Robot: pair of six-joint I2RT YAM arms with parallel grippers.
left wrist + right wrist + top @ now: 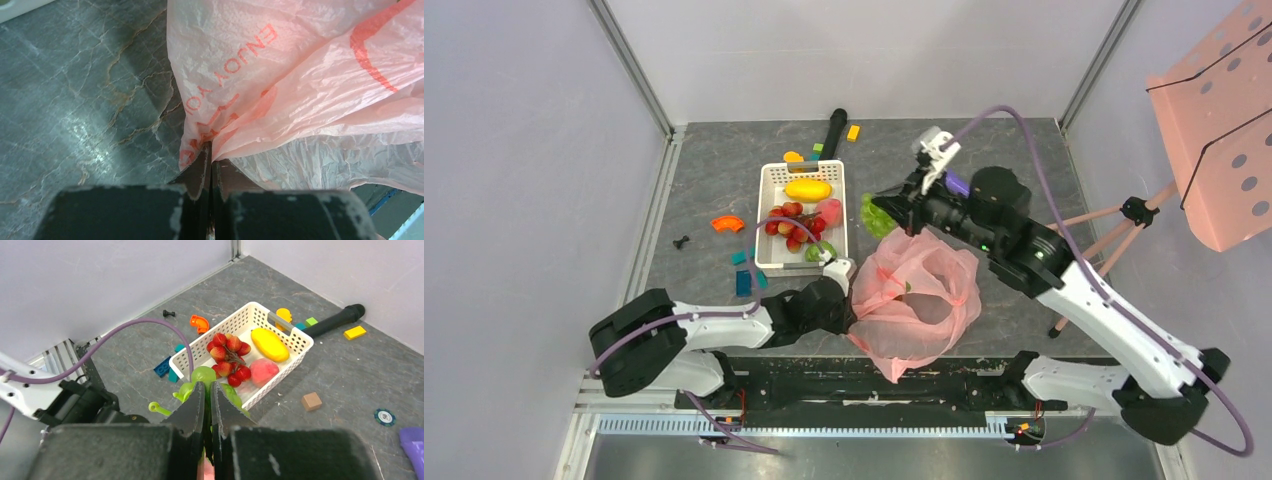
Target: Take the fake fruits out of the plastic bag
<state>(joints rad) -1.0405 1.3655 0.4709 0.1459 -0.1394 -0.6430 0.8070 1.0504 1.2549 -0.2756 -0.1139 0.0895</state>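
Note:
The pink plastic bag [916,300] lies crumpled on the table between the arms. My left gripper [848,287] is shut on the bag's left edge; in the left wrist view the fingers [211,150] pinch a fold of the printed pink film [300,75]. My right gripper [887,207] is shut on a green fake fruit cluster [875,216] and holds it above the table beside the basket; it also shows in the right wrist view [202,377] between the fingertips [207,386]. Red berries [229,357], a yellow fruit [270,344] and a pink fruit [263,371] lie in the white basket [295,337].
The white basket [769,215] stands left of the bag. Loose blocks [744,280], an orange piece [726,223], a black cylinder [834,128] and a yellow block [853,132] lie around it. A brown cube [311,401] sits right of it. A pink perforated panel [1224,130] stands at far right.

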